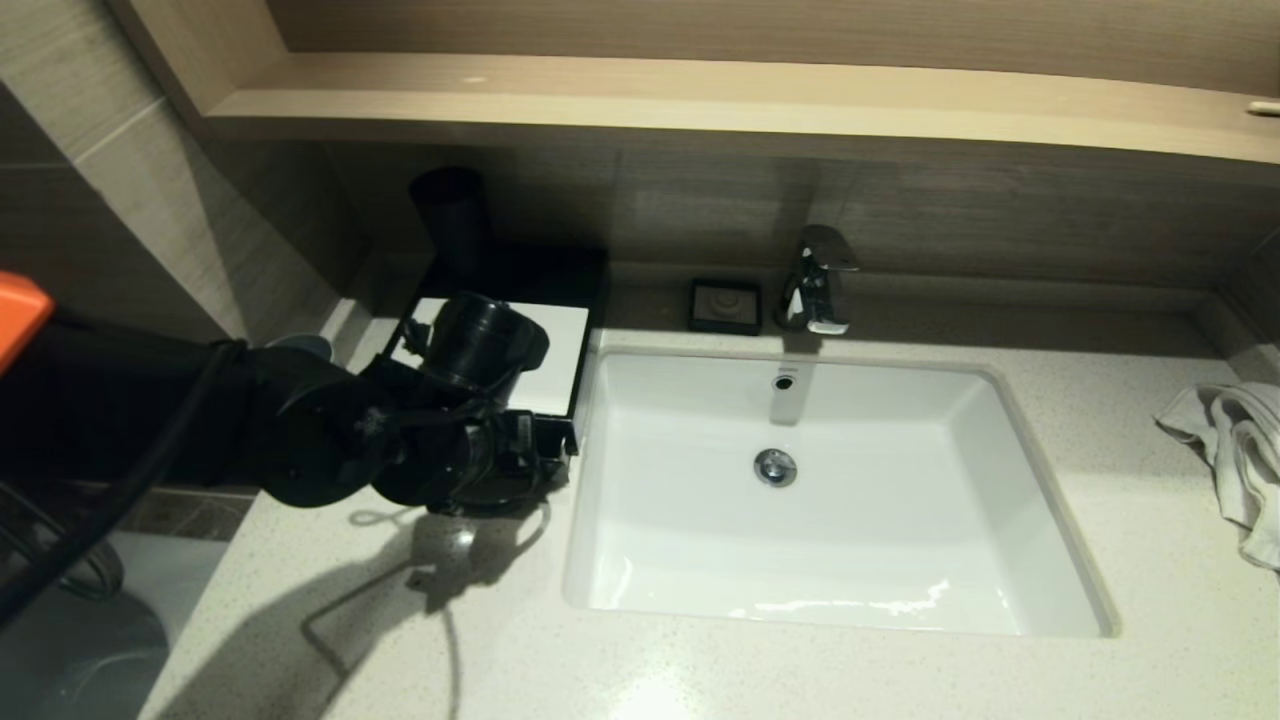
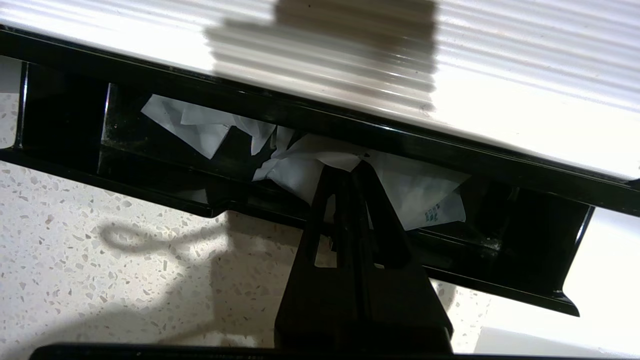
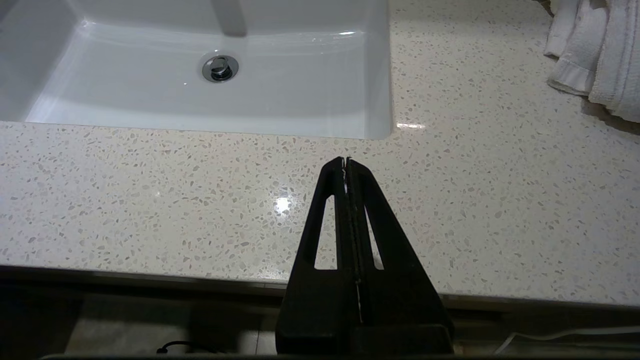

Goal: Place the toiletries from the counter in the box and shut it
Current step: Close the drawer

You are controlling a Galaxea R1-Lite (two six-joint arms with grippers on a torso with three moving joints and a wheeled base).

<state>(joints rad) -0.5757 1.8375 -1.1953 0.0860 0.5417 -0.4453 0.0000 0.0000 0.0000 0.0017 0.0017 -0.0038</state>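
at box [image 2: 60, 150] front edge: left gripper [image 2: 345, 172] pinched on sachet [image 2: 420, 192] (lid [image 2: 500, 75] ajar).

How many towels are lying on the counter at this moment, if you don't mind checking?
1. A white towel lies crumpled on the counter to the right of the sink, running past the head view's edge; any others beyond it would be hidden.
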